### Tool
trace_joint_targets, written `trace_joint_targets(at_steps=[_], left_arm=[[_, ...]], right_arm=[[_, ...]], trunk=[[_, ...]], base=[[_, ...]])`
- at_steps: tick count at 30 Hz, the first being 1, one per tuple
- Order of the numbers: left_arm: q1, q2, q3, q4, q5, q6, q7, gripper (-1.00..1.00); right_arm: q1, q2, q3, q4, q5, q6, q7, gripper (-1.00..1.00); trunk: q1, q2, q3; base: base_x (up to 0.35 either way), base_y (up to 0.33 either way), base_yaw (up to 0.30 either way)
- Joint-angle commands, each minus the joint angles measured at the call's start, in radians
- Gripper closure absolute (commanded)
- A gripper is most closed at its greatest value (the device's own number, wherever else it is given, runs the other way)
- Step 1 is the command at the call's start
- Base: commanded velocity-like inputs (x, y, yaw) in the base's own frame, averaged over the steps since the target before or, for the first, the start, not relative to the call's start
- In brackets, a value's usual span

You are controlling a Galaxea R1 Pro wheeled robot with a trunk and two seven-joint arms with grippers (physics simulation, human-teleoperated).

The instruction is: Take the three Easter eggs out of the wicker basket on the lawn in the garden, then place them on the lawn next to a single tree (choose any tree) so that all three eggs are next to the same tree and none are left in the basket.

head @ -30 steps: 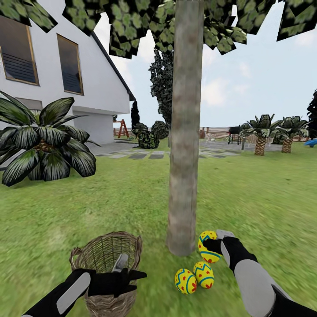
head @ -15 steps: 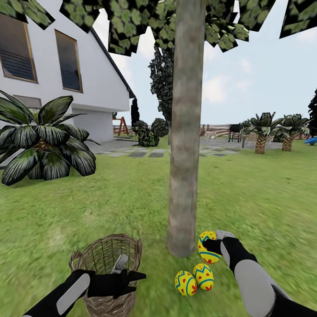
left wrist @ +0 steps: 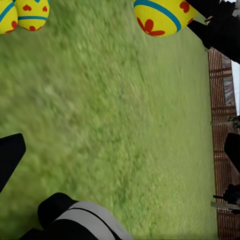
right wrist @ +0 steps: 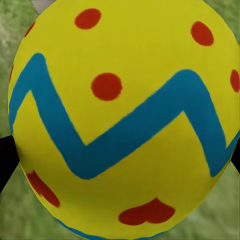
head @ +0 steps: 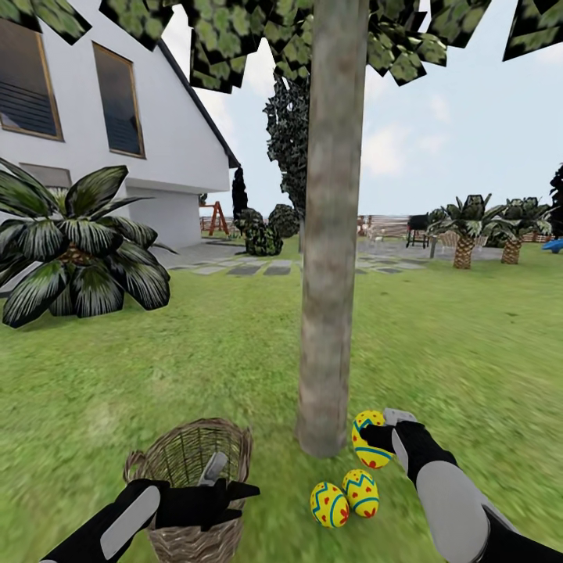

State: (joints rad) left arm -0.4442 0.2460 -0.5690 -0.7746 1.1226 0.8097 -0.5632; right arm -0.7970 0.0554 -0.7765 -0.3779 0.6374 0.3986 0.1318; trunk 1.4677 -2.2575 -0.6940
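Two eggs lie at the foot of the tree (head: 328,234) on the lawn (head: 195,352). The held egg (head: 367,438) hangs above the lawn, gripped between the closed fingers of the right gripper (head: 379,432); in the right wrist view this egg (right wrist: 122,117) shows a blue zigzag band, red dots and a red heart. The two free eggs (head: 329,503) (head: 361,492) rest touching each other on the grass, nearer the robot.

The basket (head: 191,485) stands on the lawn, left of the trunk and apart from the eggs. The left gripper (head: 227,493) hangs over its near rim, fingers spread, holding nothing.

A broad-leaved plant (head: 78,250) and a white house (head: 102,117) stand beyond, at left.
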Motion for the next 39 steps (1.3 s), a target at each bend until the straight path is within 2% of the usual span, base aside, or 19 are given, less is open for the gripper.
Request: trace_joint_targets(at_steps=[1,21,28,37,39], left_arm=[[-0.001,0.001,-0.003,0.000,0.003,0.002,-0.002,-1.00],[-0.001,0.001,-0.003,0.000,0.005,0.002,-0.004,-1.00],[-0.002,0.000,-0.003,-0.001,0.006,0.002,-0.004,-1.00],[0.000,0.001,-0.003,-0.002,0.008,0.000,-0.007,-1.00],[0.001,0.001,-0.003,-0.002,0.008,-0.025,-0.008,-1.00]], right_arm=[[-0.001,0.001,-0.008,-0.003,0.008,0.005,0.008,1.00],[-0.001,0.000,-0.008,-0.002,0.008,0.005,0.008,1.00],[-0.001,0.000,-0.008,-0.003,0.008,0.005,0.008,1.00],[-0.001,0.001,-0.008,0.000,0.005,0.006,0.005,1.00],[-0.001,-0.001,-0.009,-0.001,0.005,0.006,0.006,1.00]], trunk=[[-0.004,0.007,0.000],[-0.081,0.147,0.031],[-0.108,0.196,0.049],[-0.108,0.196,0.035],[-0.108,0.196,0.032]], base=[[0.000,0.000,0.000],[0.000,0.000,0.000],[0.000,0.000,0.000],[0.000,0.000,0.000],[0.000,0.000,-0.094]])
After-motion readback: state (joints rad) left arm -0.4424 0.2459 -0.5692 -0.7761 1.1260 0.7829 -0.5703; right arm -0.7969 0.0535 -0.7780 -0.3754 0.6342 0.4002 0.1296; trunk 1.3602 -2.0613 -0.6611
